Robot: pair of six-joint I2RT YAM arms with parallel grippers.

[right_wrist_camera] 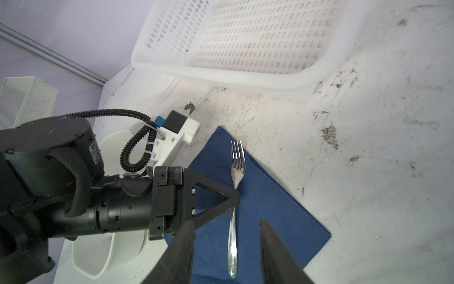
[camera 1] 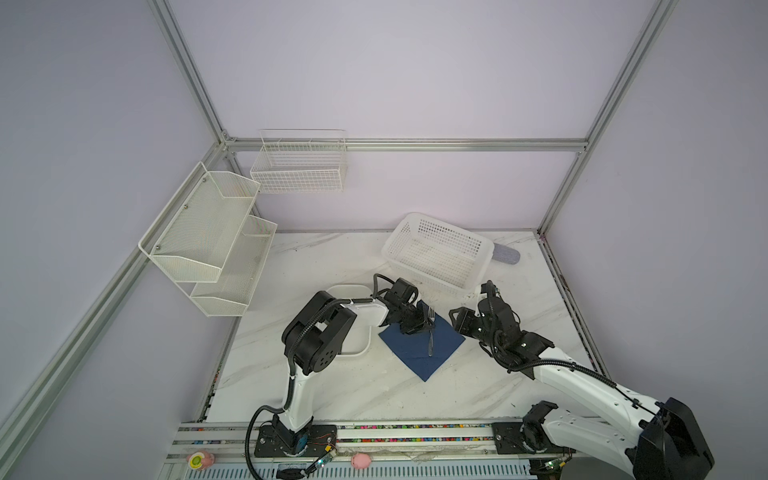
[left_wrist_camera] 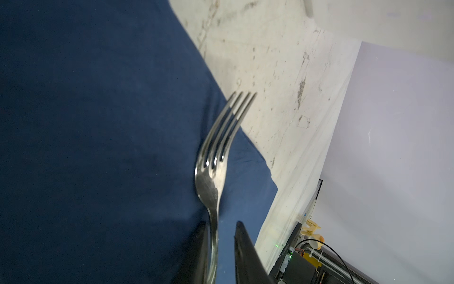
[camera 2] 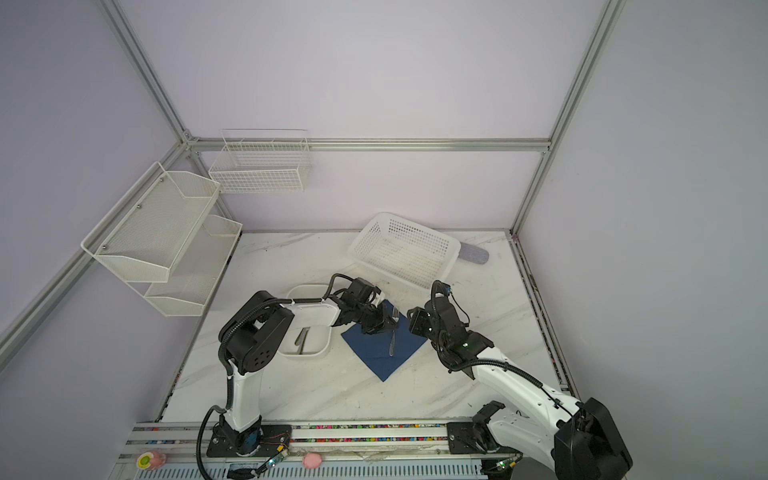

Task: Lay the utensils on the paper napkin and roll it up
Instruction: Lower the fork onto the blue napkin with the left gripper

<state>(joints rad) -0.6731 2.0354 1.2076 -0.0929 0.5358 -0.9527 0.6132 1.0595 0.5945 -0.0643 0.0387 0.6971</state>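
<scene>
Silver fork [right_wrist_camera: 232, 234] on napkin [right_wrist_camera: 275, 209], left tool [left_wrist_camera: 221, 223] barely parted astride it, right tool [right_wrist_camera: 226, 221] gaping empty, dish [camera 2: 320, 340] half-hidden

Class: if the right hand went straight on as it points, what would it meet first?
Probably the fork, its handle lying on the napkin ahead of the right hand; depth unclear.

Your view: slim silver metal fork [right_wrist_camera: 237, 169] glossy, mirror-bright. Navy-blue square paper napkin [right_wrist_camera: 275, 196] matt, faintly fibrous. White marble-look surface [right_wrist_camera: 368, 137] smooth, scuffed, grimy. White perforated plastic basket [right_wrist_camera: 245, 76] smooth, semi-gloss.
</scene>
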